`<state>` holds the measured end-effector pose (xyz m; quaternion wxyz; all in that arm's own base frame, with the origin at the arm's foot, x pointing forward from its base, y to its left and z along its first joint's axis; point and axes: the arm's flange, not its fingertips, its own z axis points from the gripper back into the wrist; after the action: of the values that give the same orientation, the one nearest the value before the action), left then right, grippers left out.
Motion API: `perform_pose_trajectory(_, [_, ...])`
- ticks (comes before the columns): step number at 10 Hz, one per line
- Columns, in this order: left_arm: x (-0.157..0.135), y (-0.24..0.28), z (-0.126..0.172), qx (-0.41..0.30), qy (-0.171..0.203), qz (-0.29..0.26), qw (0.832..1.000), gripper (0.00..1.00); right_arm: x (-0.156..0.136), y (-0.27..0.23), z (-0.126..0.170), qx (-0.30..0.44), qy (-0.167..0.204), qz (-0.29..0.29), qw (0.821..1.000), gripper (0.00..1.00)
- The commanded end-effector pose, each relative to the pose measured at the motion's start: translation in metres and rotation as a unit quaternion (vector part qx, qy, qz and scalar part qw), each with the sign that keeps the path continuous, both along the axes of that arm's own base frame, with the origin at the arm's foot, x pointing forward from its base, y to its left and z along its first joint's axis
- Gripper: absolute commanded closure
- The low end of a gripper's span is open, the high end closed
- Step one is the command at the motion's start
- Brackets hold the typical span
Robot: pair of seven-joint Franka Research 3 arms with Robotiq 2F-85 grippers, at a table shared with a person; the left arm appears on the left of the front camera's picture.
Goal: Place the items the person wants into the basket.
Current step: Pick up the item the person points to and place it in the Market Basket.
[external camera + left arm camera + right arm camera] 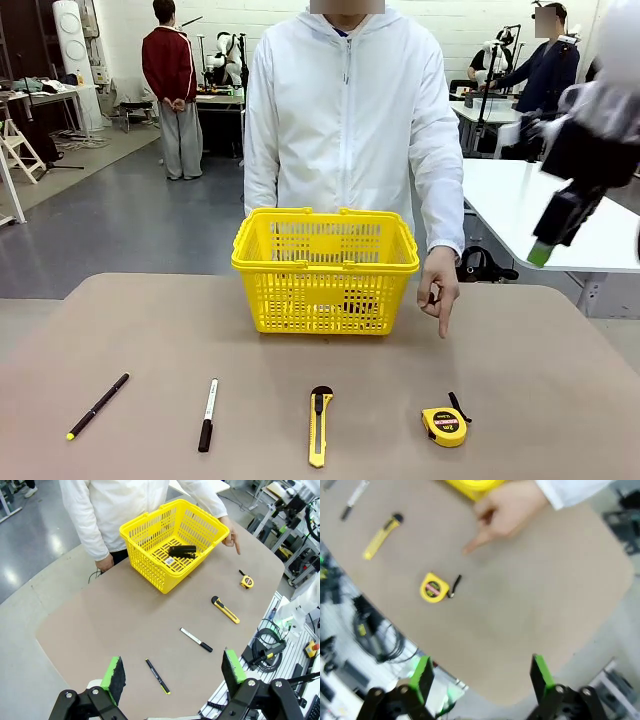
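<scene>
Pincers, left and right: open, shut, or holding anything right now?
Left pincer: open, holding nothing.
Right pincer: open, holding nothing.

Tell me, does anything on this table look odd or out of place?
Nothing looks spilled or broken. The pen, marker, utility knife and tape measure lie in a tidy row. One small oddity: a black boxy object sits inside the yellow basket.
</scene>
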<state>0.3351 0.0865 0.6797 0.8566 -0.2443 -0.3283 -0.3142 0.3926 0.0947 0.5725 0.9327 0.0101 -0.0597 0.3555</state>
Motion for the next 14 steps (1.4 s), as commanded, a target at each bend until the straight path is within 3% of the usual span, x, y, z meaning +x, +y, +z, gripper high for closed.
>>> perform_pose_trajectory(1, [0.000,0.002,0.000,-0.005,-0.006,-0.010,1.000,0.00,0.012,0.013,-0.044,-0.038,-0.027,-0.068,0.997,0.00])
perform_pose_trajectory(4, [0.000,0.002,0.000,-0.005,-0.006,-0.010,1.000,0.00,0.010,0.031,-0.077,-0.030,0.001,-0.050,0.998,0.00])
perform_pose_trajectory(11, [0.000,0.002,0.000,-0.005,-0.006,-0.010,1.000,0.00,0.014,0.027,-0.078,-0.024,0.006,-0.047,0.999,0.00])
perform_pose_trajectory(13, [0.000,0.002,0.000,-0.005,-0.006,-0.010,1.000,0.00,-0.008,0.057,-0.109,-0.048,0.011,-0.133,0.990,0.00])
perform_pose_trajectory(14, [0.000,0.002,0.000,-0.005,-0.006,-0.010,1.000,0.00,-0.025,0.072,-0.125,-0.034,-0.001,-0.146,0.989,0.00])
